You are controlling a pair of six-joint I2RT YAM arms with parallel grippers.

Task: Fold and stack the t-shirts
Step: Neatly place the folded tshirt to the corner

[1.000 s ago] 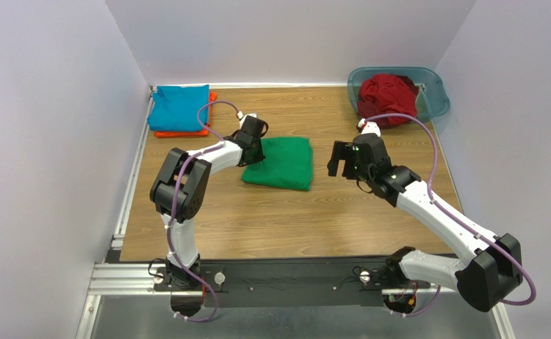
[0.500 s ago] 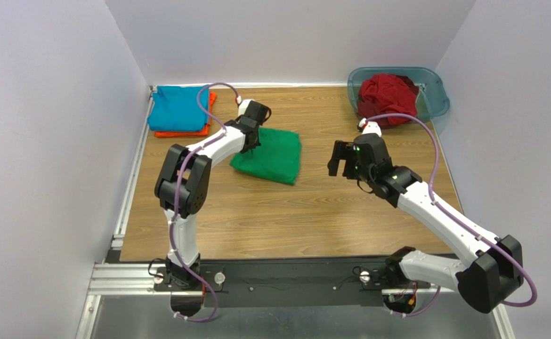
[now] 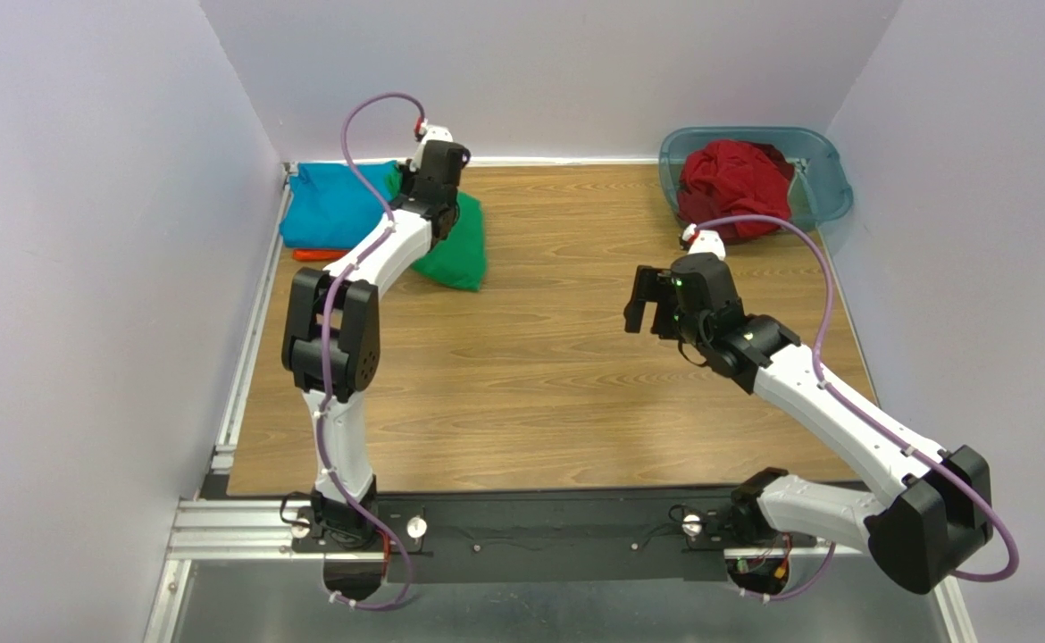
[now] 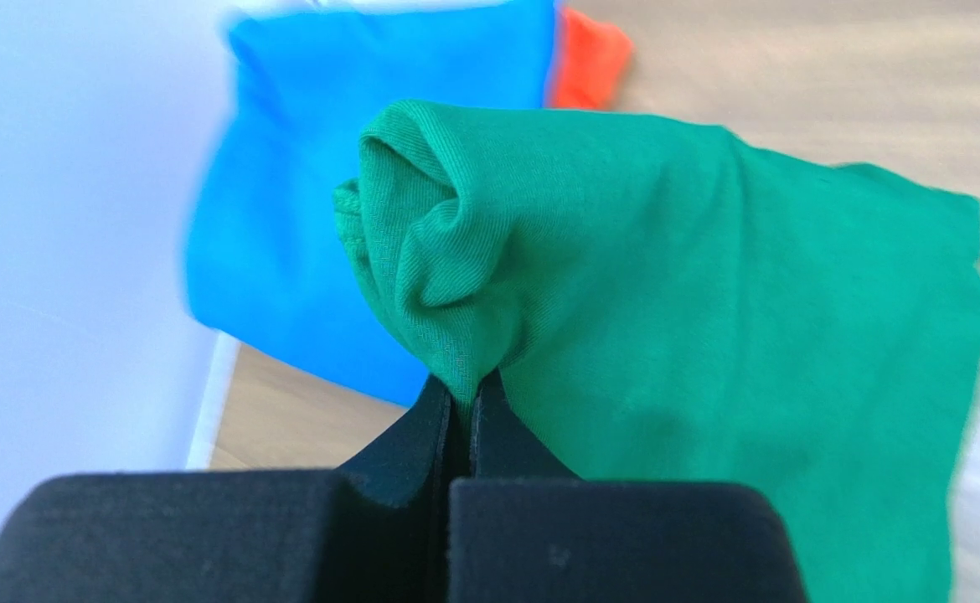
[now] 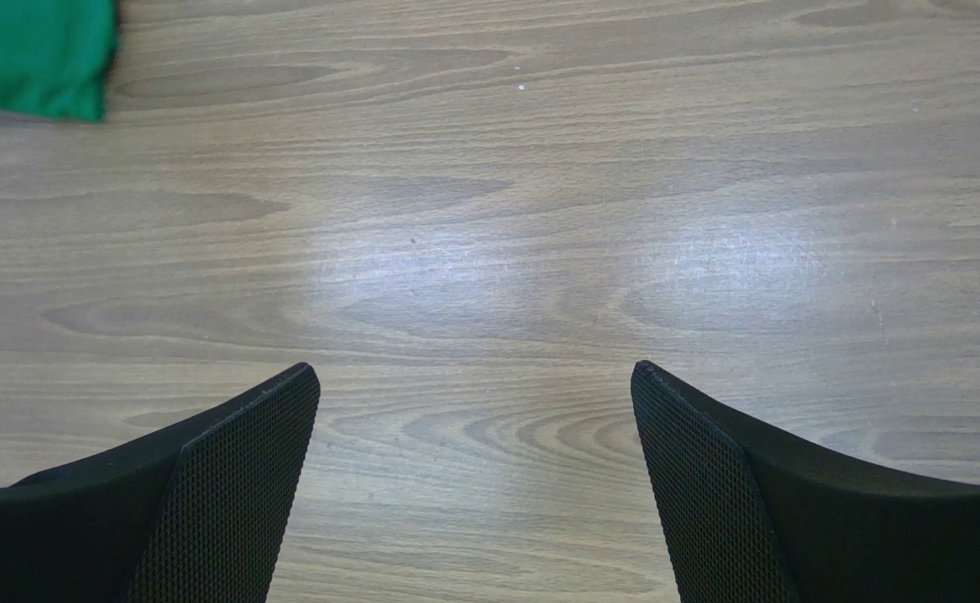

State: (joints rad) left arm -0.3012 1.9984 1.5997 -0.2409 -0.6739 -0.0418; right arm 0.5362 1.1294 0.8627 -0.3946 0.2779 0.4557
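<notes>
Your left gripper (image 4: 464,400) clamps a bunched edge of the green t-shirt (image 4: 709,314), plain only in its wrist view, while your right gripper (image 5: 475,377) gapes.

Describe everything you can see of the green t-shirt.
The green t-shirt is plain, soft knit fabric, folded into a compact bundle. The left hand, shut, pinches a bunched edge, lifting that side at the far left of the table, beside the folded blue t-shirt. Whether its lower edge rests on the wood is unclear.
</notes>
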